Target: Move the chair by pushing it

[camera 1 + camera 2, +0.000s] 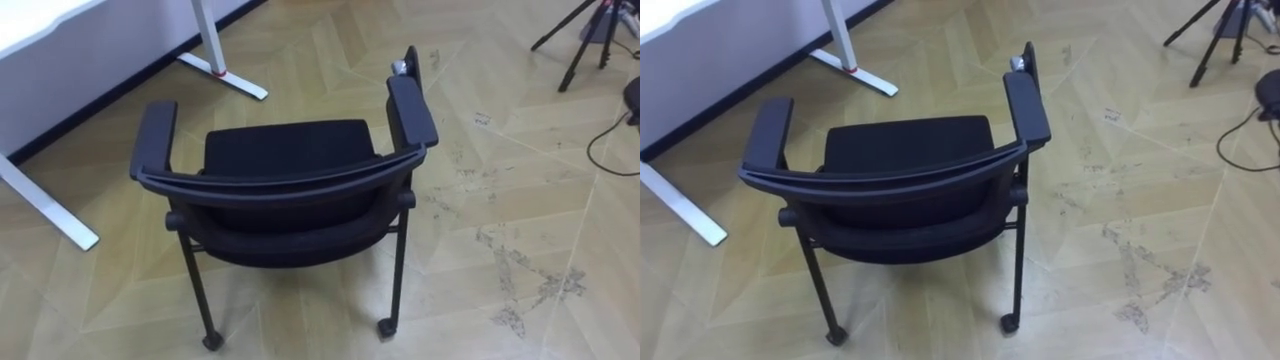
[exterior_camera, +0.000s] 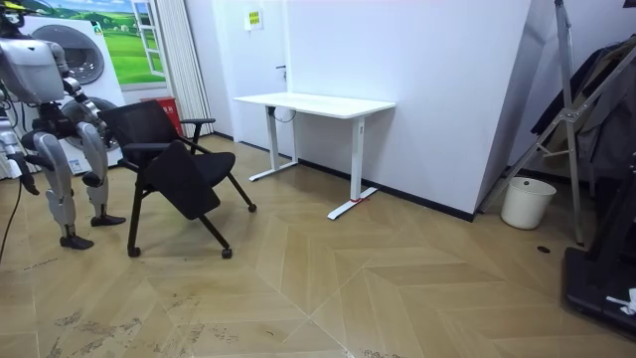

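Observation:
A black chair (image 1: 290,150) with armrests and small castors stands on the wooden floor right below me, its curved backrest (image 1: 880,178) nearest and its seat facing away towards the white desk. In the room view I stand upright just behind the chair (image 2: 164,149) at that view's left. My right hand (image 2: 18,169) hangs low by my side at that view's left edge. My left hand (image 2: 96,179) hangs lower down behind the chair's back. Both are too small there to read.
A white desk (image 2: 313,102) stands ahead to my left, one foot (image 1: 225,75) lying close beyond the chair and another (image 1: 50,215) beside its left armrest. Tripod legs (image 1: 580,40) and a dark cable (image 1: 610,150) sit at the far right. A white bucket (image 2: 527,202) stands by the wall.

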Available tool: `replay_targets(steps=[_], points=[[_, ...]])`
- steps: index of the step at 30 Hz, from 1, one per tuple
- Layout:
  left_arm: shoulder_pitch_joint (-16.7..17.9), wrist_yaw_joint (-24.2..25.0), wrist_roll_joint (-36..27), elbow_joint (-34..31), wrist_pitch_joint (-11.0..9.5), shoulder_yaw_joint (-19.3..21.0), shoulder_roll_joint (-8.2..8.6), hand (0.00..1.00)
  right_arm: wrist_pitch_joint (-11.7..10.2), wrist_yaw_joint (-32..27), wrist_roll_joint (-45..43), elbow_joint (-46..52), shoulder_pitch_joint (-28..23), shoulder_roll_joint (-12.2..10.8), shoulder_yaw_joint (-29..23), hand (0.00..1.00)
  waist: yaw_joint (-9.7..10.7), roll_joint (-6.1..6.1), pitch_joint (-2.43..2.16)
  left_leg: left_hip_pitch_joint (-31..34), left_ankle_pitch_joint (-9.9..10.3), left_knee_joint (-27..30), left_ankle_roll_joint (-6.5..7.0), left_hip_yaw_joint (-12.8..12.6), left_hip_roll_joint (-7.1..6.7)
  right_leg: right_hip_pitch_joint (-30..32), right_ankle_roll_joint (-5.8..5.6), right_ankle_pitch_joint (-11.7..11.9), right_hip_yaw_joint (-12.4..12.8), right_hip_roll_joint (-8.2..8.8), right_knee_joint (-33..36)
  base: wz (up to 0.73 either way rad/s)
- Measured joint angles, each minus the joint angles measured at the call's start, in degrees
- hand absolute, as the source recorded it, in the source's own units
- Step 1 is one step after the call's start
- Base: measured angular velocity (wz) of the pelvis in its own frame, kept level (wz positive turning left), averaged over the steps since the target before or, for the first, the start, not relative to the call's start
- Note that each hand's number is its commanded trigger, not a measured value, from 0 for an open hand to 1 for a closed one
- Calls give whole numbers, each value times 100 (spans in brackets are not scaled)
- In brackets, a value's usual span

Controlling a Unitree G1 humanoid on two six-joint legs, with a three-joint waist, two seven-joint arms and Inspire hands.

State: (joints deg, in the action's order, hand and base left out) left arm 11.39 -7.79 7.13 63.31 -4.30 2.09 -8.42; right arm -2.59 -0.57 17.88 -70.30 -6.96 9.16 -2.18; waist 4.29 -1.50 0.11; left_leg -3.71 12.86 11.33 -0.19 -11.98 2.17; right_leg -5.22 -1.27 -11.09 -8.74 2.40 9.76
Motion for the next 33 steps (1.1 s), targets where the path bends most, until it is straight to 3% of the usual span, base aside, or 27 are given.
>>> replay_targets(steps=[9, 11, 16, 20, 23, 26, 30, 33], points=[[237, -532, 1732, -454, -80, 11, -323, 0, -106, 97, -41, 127, 69, 250, -136, 0, -29, -88, 24, -37, -1, 3, 1, 71, -20, -87, -4, -7, -68, 12, -35, 4], [260, -596, 2285, -931, -84, 10, -459, 0, -116, 124, -57, 154, 71, 314, -138, 0, -38, -76, 19, 56, -6, 32, 9, 122, -49, -92, 0, -10, -102, 29, -104, 9], [283, -835, 2921, -1907, -113, 9, -676, 0, -122, 154, -204, 140, 67, 420, -137, 0, -97, -90, 8, 92, -16, 24, 26, 140, -86, -76, -21, -23, -122, 60, -108, 5], [532, -854, 3526, -3189, -101, -10, -679, 0, -124, 209, -273, 134, 51, 433, -171, 0, -129, -100, 1, 86, -17, 3, 27, 183, -88, -93, -21, -21, -163, 64, -111, 3], [547, -910, 3902, -3719, -74, -87, -729, 0, -118, 273, -379, 151, 62, 438, -351, 0, -82, -131, -5, 94, -17, 3, 27, 284, -101, -133, -21, -21, -294, 74, -114, 17], [591, -918, 4214, -4174, -58, -304, -859, 0, -118, 325, -444, 151, 78, 449, -362, 0, -86, -184, 2, 32, -17, -11, 26, 285, -101, -196, -21, -21, -301, 73, -115, 7], [595, -918, 4641, -4815, -6, -458, -873, 0, -121, 327, -392, 144, 92, 444, -357, 0, -139, -280, -7, -1, -18, -54, 26, 328, -108, -213, -22, -21, -260, 76, -116, 1], [603, -907, 4702, -5214, 15, -521, -918, 0, -119, 324, -392, 143, 125, 445, -355, 0, -155, -279, -2, -1, -18, -54, 26, 331, -107, -213, -22, -21, -261, 75, -117, 0]])
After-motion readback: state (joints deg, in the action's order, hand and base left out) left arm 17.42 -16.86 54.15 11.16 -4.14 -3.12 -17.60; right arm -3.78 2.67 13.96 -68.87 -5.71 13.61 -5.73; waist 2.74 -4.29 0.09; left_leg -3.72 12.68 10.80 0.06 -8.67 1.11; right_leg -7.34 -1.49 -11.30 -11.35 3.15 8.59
